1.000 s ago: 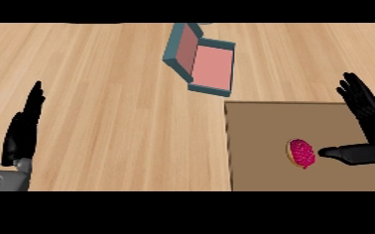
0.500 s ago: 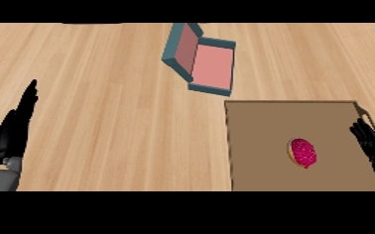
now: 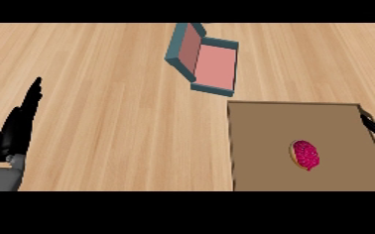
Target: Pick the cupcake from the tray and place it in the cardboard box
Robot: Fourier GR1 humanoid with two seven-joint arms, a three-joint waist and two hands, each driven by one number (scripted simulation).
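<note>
Wood counter [image 3: 110,104], cupcake [image 3: 304,154] on tray [image 3: 267,129] — box [image 3: 216,65] open

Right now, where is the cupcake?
The cupcake lies on the brown tray at the head view's lower right, below the open box.

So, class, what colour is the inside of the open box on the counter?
Pink inside the open teal-walled cardboard box, seen best in the head view.
</note>
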